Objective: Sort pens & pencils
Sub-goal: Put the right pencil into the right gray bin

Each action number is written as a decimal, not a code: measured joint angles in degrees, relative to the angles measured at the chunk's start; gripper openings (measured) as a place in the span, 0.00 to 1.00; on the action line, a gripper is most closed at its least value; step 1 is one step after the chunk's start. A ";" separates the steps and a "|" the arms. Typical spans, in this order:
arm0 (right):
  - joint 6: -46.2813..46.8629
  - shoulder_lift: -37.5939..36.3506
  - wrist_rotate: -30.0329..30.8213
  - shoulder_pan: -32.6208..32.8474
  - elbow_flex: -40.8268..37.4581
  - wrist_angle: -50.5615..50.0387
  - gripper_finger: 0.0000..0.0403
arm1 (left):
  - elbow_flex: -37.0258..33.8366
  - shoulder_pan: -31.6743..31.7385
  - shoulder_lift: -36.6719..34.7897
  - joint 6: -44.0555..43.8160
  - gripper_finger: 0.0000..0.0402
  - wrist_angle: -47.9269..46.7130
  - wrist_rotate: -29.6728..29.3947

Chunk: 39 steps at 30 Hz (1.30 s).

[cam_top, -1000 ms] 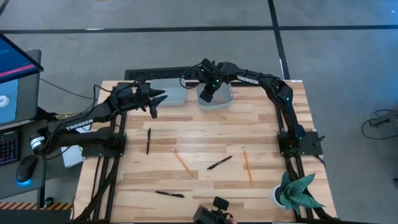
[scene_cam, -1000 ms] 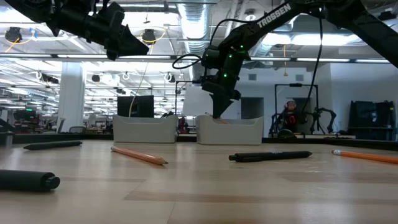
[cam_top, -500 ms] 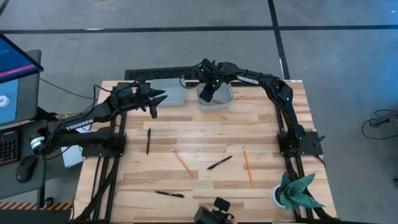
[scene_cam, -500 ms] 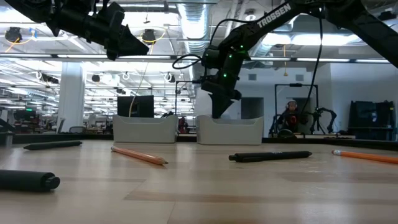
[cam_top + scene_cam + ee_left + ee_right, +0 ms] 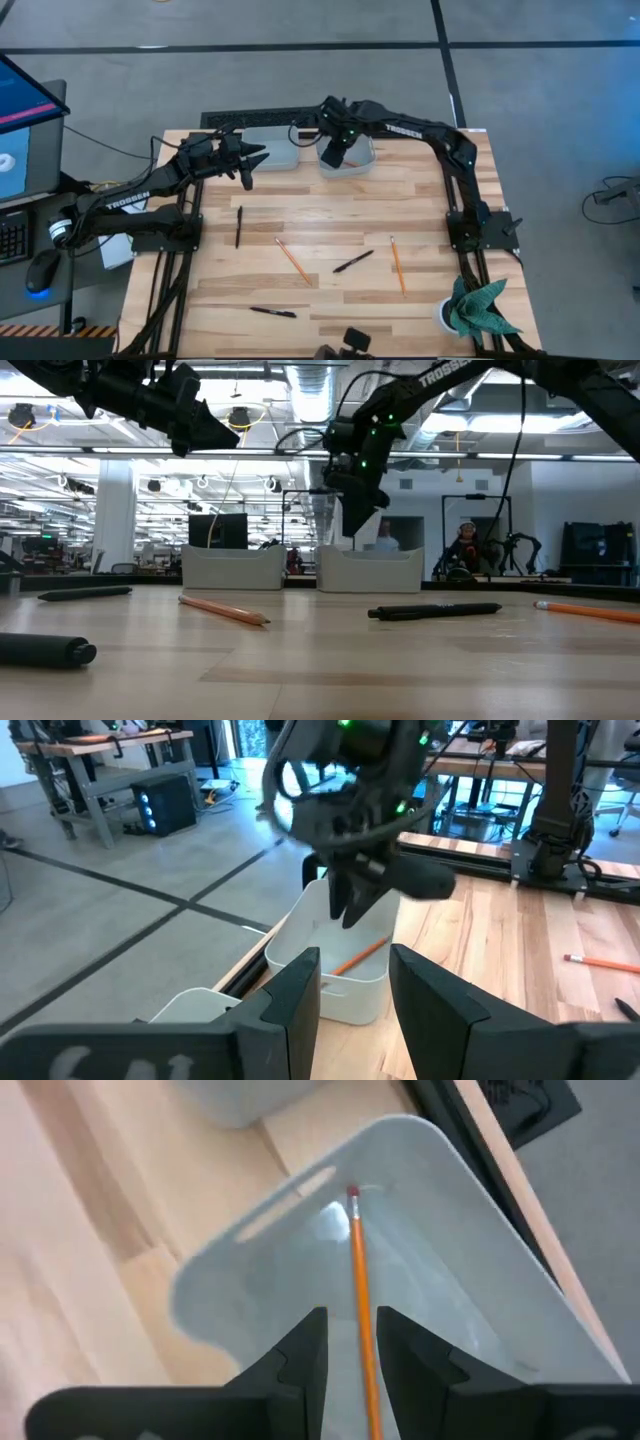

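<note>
Pencils: two orange (image 5: 293, 259) (image 5: 397, 265) on table (image 5: 300, 215), three pens (image 5: 238, 225) (image 5: 353, 261) (image 5: 273, 312) scattered among them. Right gripper (image 5: 338, 152) above right bin (image 5: 362, 163). Left gripper (image 5: 250, 168) beside left bin (image 5: 272, 150), parted, empty.

Low view: right gripper (image 5: 352, 520) clear above bin (image 5: 368, 570).

Right wrist view: fingers (image 5: 305, 1345) parted, empty; pencil (image 5: 360, 1295) lying inside bin (image 5: 450, 1230).

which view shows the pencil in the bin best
The right wrist view: the pencil lies full length in the bin, eraser end clear. The left wrist view shows it partly, under the right gripper. In the high view it shows partly, and in the low view it is hidden.
</note>
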 joint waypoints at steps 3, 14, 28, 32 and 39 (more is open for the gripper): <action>1.57 -2.26 0.01 0.99 0.00 -0.08 0.28 | 0.01 0.00 0.00 0.00 0.28 -0.01 0.00; 6.05 -10.68 -0.13 6.94 0.07 -2.73 0.28 | 0.01 0.01 0.00 0.02 0.28 0.19 0.00; 5.88 -12.84 -0.06 17.93 0.04 -10.60 0.28 | 0.00 0.00 0.00 0.00 0.28 0.01 0.00; 3.84 -12.63 -0.03 21.10 0.02 -12.34 0.28 | 0.01 0.00 0.00 -0.02 0.28 -0.05 0.13; 2.53 -12.67 -0.02 25.62 -1.32 -16.48 0.28 | 0.01 -0.02 0.00 -0.07 0.28 -0.07 0.72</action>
